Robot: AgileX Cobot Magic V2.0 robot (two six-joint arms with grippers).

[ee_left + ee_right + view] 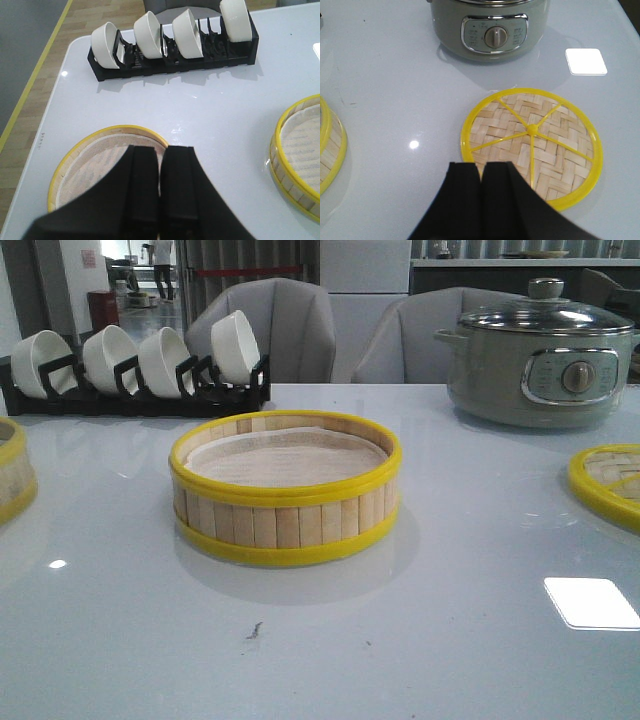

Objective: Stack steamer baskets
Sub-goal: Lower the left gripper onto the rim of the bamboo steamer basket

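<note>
one basket sits upright in the middle of the pale surface in the front view, its white liner showing inside the yellow rim. the second basket stands at the far left edge of that view, well apart from the first and only partly in frame. in the left wrist view this second basket lies below the left claw, and the middle basket shows at the side of the picture.

the left claw hangs over the second basket, its two black fingers pressed together with only a thin seam between them and nothing held. the right claw is likewise closed up, fingers side by side, empty, and hangs over the near rim of the woven lid.

the lid lies flat on the surface at the right, its yellow spokes meeting at a small knob. in the front view only part of the lid shows at the right edge. behind it stands the grey pot with a glass lid and a dial on its front.

at the back left a black rack holds four white bowls on edge. two grey chairs stand behind the surface.
</note>
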